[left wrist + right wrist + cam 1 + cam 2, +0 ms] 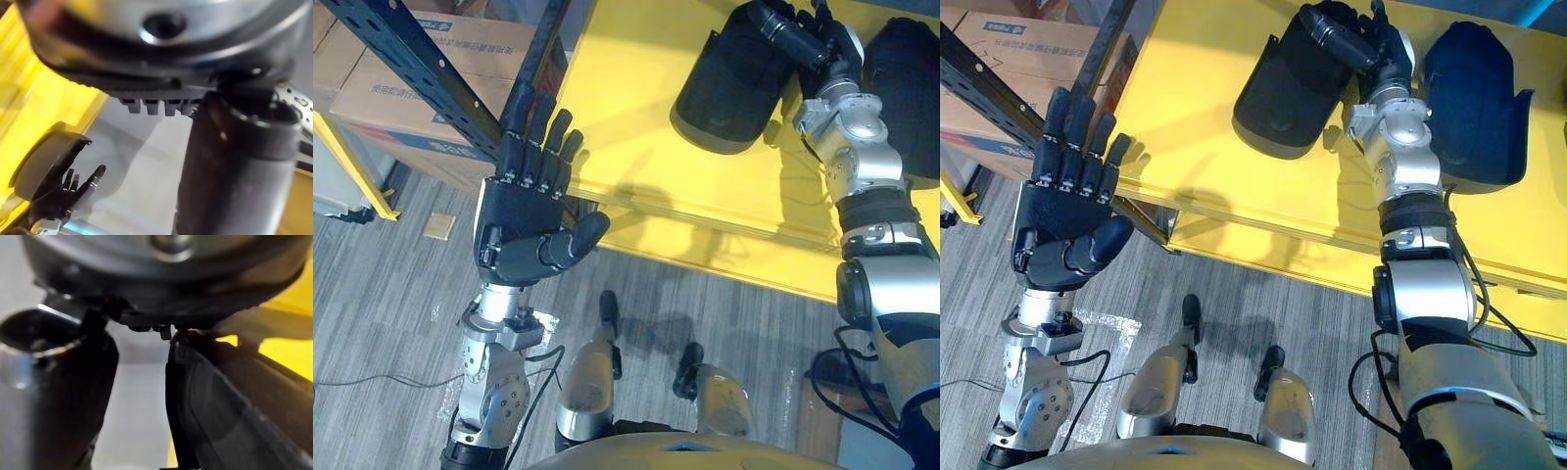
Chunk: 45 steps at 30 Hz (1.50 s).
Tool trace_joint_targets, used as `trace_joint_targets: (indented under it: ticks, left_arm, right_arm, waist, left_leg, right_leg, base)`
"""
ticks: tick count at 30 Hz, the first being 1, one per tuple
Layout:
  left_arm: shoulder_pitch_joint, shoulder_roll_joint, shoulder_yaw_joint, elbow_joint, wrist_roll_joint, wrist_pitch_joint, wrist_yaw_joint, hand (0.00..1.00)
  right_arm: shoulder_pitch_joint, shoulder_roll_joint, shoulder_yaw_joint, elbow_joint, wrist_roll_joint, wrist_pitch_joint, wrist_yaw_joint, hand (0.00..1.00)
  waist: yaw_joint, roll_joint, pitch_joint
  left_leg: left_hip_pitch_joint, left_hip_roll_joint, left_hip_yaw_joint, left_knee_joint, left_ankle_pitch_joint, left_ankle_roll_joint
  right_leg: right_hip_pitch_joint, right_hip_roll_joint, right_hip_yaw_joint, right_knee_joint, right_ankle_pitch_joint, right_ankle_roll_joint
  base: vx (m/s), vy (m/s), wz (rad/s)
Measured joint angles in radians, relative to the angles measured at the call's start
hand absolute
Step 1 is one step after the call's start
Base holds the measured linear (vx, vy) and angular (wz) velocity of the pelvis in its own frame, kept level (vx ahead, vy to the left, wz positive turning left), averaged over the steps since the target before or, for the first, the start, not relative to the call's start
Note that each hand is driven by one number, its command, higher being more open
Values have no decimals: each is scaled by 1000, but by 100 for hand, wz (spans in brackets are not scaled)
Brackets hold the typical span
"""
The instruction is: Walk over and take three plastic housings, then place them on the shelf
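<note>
Two black plastic housings lie on the yellow tabletop [636, 108]: one [729, 83] [1288, 88] with its hollow side turned toward my right hand, the other [901, 88] [1474, 103] to its right. My right hand [813, 39] [1376, 44] rests at the first housing's rim [234, 406]. Its thumb [54, 396] stands apart from the wall and its fingers look straight, so it is open. My left hand [524, 211] [1067, 196] is raised over the table's front-left corner, palm up, fingers straight, holding nothing. The left wrist view looks past that hand to the first housing [44, 161] and my right hand [58, 196].
Cardboard boxes [401, 78] are stacked at the far left behind a dark perforated rack beam [421, 59]. A yellow frame leg [352, 166] stands on the grey plank floor [391, 313]. The table's front edge [724, 264] runs right across my front.
</note>
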Motion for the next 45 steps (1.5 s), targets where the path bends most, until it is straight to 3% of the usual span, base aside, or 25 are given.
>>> trace_joint_targets:
  ticks: [21, 27, 32, 45]
  left_arm:
    - [20, -2, -37, 15, -1, 11, 6, 100]
    - [22, -3, -38, 40, -3, 11, 18, 100]
    - [23, -6, -50, 40, -5, 10, 16, 100]
    - [35, -16, -79, 40, -13, 10, -17, 100]
  right_arm:
    - [-8, 0, 22, 18, 0, -36, 57, 100]
    - [-8, 0, 22, 18, 0, -61, 56, 100]
    - [-24, 0, 22, 17, 0, -81, 32, 100]
    - [-27, -34, 25, -23, -83, -163, -37, 100]
  waist:
    - [8, 3, 1]
    - [9, 4, 2]
    - [9, 22, 11]
    - [-4, 23, 10]
  left_leg:
    - [-5, 1, -2, 0, 2, -3]
    - [-19, -4, -16, 0, 7, -7]
    - [-26, -5, -25, -1, 12, -12]
    - [-4, 1, -24, -7, 15, -11]
  right_leg:
    - [-11, -1, 1, 19, -8, -1]
    - [-33, -13, -10, 57, -33, -3]
    - [-48, -19, -18, 87, -51, -8]
    - [-22, -7, -16, 65, -43, -7]
  base:
    - [1, 0, 0]
    - [12, -16, 7]
    - [4, -16, 5]
    - [1, 0, 0]
